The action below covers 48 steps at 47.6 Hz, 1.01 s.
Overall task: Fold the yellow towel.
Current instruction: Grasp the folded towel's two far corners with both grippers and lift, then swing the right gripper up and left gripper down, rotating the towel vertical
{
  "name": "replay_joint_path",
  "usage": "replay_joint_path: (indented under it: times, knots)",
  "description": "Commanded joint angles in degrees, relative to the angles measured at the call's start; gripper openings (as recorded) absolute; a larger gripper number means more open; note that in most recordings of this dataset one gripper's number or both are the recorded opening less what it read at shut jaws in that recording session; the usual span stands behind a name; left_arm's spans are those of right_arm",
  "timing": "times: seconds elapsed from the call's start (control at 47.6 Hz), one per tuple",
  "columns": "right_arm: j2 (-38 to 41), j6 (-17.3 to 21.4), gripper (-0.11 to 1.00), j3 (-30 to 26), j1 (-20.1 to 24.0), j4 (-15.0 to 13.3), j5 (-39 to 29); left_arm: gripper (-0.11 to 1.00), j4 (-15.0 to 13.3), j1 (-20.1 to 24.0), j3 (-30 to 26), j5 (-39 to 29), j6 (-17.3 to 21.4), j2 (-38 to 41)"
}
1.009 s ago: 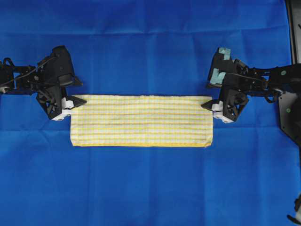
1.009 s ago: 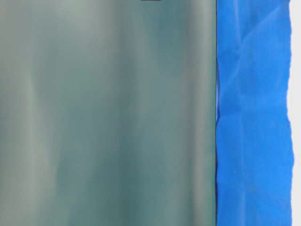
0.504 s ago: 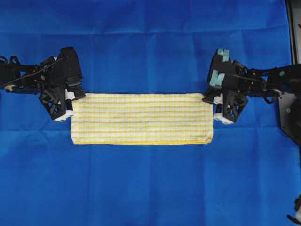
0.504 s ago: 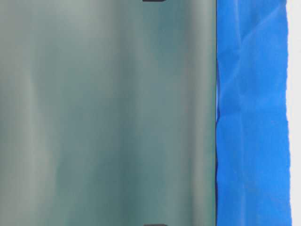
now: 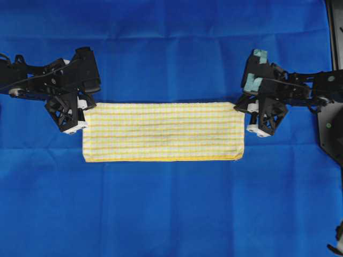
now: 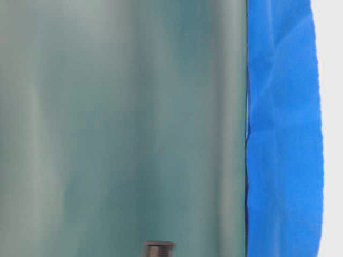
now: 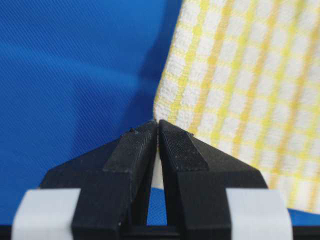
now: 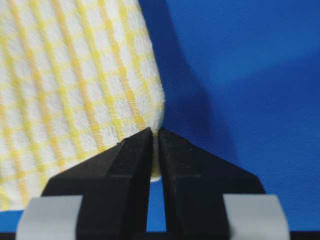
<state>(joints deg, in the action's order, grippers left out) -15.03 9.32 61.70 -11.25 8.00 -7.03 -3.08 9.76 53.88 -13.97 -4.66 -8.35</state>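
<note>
The left gripper (image 7: 158, 122) is pinched tight on one top corner of the yellow towel (image 5: 163, 131), and the right gripper (image 8: 155, 131) pinches the other top corner. The towel lies flat in a long strip on the blue sheet (image 5: 171, 209), between both arms. It looks thin, soft and light — floppy too, so corners are the best places to hold.

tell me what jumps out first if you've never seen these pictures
A yellow towel, white with yellow checks, lies as a long folded band in the middle of a bright blue sheet. A black arm flanks each short end: the left hand and the right hand are each shut on a far corner of the cloth. The table-level view is mostly a blurred grey-green surface.
</note>
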Motion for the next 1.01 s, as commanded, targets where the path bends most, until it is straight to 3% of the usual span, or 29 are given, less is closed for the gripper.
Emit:
replay_joint_path:
  times: [0.0, 0.273, 0.42, 0.756, 0.988]
  knots:
    - [-4.22, 0.26, 0.04, -1.93, -0.62, -1.14, -2.81, 0.02, 0.09, 0.18, -2.64, -1.85, 0.09, -4.39]
    - [-15.82, 0.62, 0.04, -6.86, -0.88, -5.45, -12.48, 0.02, 0.09, 0.18, -4.66, -6.68, -0.26, -12.22]
    - [-18.63, 0.7, 0.04, -7.82, -0.88, -6.42, -13.97, 0.02, 0.18, 0.18, -5.54, -9.49, -0.44, -17.14]
    - [-17.14, 0.97, 0.04, -8.17, -1.58, -6.5, -11.78, 0.02, 0.09, -0.09, -4.92, -8.7, -2.02, -20.39]
    - [-12.13, 1.05, 0.04, -9.14, -5.98, -6.5, -7.38, 0.02, 0.09, -2.64, -4.92, -6.94, -6.5, -19.95]
